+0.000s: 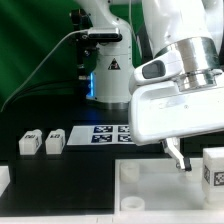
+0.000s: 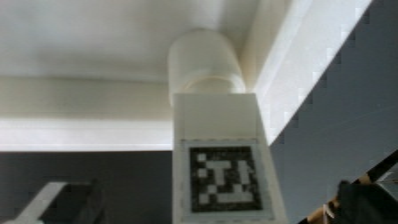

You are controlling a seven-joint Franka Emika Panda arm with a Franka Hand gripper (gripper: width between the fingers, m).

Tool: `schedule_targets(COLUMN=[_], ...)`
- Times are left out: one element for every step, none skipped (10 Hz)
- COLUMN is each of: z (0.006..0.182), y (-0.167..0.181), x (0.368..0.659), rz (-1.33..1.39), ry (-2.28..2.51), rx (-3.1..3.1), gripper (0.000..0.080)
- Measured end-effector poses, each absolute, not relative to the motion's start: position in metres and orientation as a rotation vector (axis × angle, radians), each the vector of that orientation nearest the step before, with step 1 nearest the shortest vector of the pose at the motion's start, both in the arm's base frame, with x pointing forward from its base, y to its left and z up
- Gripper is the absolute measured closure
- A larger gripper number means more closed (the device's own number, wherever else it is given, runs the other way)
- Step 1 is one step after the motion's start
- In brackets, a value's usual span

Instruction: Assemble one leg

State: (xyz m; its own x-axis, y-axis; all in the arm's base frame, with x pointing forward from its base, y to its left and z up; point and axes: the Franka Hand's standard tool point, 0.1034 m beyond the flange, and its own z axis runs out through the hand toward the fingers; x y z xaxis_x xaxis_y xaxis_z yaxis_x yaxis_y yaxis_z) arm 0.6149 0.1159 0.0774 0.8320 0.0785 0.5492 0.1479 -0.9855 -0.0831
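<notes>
Up front, white tray (image 1: pixel 140 192) w/ round corner sockets; tagged leg (image 1: pixel 213 170) upright at it, exterior view's right. Gripper (image 2: pixel 210 205) fingers (image 2: pixel 63 200) spread wide either side of leg, not touching. Farther back: two spare legs (image 1: pixel 53 140), marker board (image 1: pixel 110 134).

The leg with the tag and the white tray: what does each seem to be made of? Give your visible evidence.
The leg: likely white plastic, with smooth matte faces and a rounded peg end. Its black-and-white tag looks like a printed paper sticker. The tray: apparently the same white plastic, with even, unpatterned moulded surfaces and rounded sockets.
</notes>
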Motion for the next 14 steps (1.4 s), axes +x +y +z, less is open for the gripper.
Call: schedule_targets(z=[0.085,0.090,0.098,0.098,0.096,0.097,0.100,0.097,0.094,0.091,0.084,0.079,0.079,0.079], y=[0.120,0.123,0.124,0.127,0.126,0.123,0.123,0.122,0.119,0.119,0.118,0.118,0.119,0.118], x=[0.617,0.617,0.623,0.625,0.627,0.628,0.632,0.630,0.624,0.629,0.632,0.626,0.625,0.625], rz=[-0.819,-0.735,-0.720,-0.629,-0.484,-0.294,-0.159,-0.038,0.147,0.204,0.145,0.142,0.145,0.145], ry=[-0.170,-0.168,-0.168,-0.167,-0.177,-0.188,-0.200,-0.213,-0.234,-0.240,-0.236,-0.233,-0.233,-0.231], rx=[-2.893,-2.904,-2.903,-2.912,-2.928,-2.938,-2.934,-2.929,-2.917,-2.908,-2.917,-2.921,-2.920,-2.921], gripper=[0.0150,0.0150,0.0150,0.0150,0.0150,0.0150,0.0150,0.0150,0.0150,0.0150,0.0150,0.0150,0.0150,0.0271])
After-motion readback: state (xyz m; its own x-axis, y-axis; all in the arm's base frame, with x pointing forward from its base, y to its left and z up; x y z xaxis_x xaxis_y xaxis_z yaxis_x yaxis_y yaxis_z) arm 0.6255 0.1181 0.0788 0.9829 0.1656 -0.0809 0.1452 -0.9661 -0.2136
